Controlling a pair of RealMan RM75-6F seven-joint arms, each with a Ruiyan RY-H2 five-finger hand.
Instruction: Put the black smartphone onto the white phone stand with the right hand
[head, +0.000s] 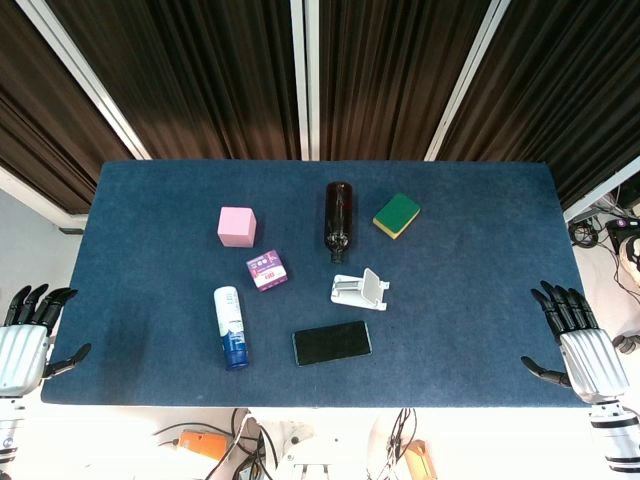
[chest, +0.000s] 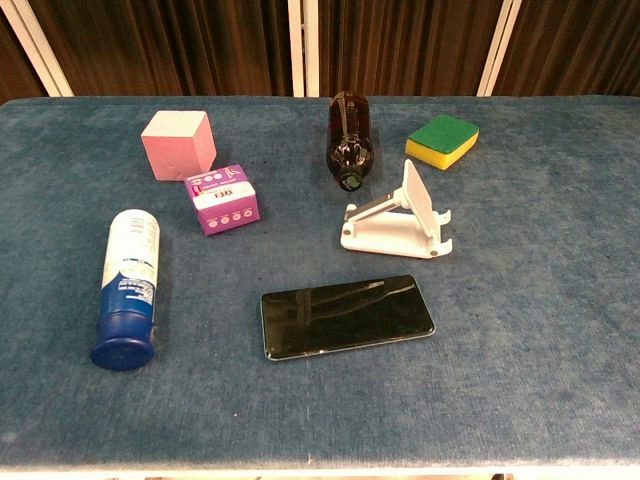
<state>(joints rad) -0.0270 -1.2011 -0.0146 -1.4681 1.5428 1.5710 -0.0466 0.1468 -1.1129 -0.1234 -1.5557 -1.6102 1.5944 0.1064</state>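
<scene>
The black smartphone (head: 332, 343) (chest: 347, 316) lies flat, screen up, near the table's front edge. Just behind it and a little to the right stands the white phone stand (head: 360, 290) (chest: 398, 217), its backrest tilted. My right hand (head: 580, 345) hovers off the table's right front corner, fingers spread, holding nothing, far to the right of the phone. Off the left front corner my left hand (head: 28, 335) is likewise spread and empty. Neither hand shows in the chest view.
On the blue table (head: 480, 280) lie a brown bottle (head: 339, 218), a green-and-yellow sponge (head: 397, 215), a pink cube (head: 237, 227), a small purple box (head: 267, 270) and a blue-and-white spray can (head: 230, 327) on its side left of the phone.
</scene>
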